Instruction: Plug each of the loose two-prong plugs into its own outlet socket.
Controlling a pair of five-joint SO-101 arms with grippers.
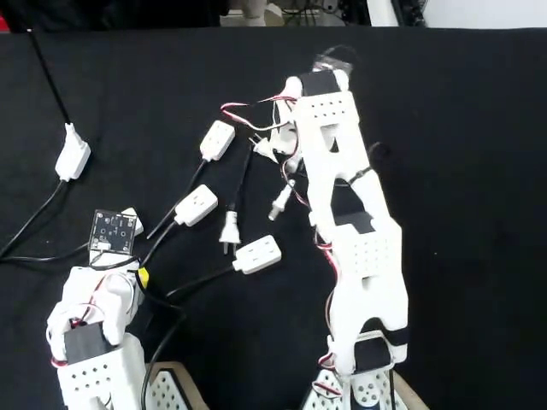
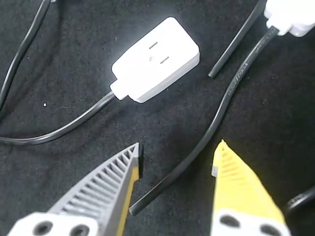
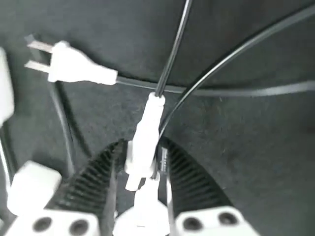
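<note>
1. Your right hand (image 3: 141,145) is clenched on a white plug (image 3: 146,125). Its dark fingers (image 3: 93,177) press the plug's body from both sides, and the plug's black cable (image 3: 174,54) runs away from the hand.
2. Beyond that hand, a second plug (image 3: 74,69) lies flat on the black desk (image 3: 256,147). Both its prongs are bare and sit in no socket.
3. Your left hand (image 2: 178,146) is released. The grey finger (image 2: 108,187) and the yellow finger (image 2: 241,189) stand wide apart with nothing between them but a black cord (image 2: 206,132) lying on the desk.
4. Just ahead of the left hand sits a white socket (image 2: 155,59), slots facing up and empty. Its own lead trails off across the desk.
5. From above, you see three white sockets fanned out between the arms: the far socket (image 1: 217,139), the middle socket (image 1: 196,205) and the near socket (image 1: 257,254). None has a plug in it yet.
6. A third plug (image 1: 228,231) lies loose between the middle socket and the near socket, just beside the near one. Its prongs point towards the arms' bases.
7. Your right arm (image 1: 359,239) is stretched far out over the desk. Your left arm (image 1: 90,333) is folded low near its base.
</note>
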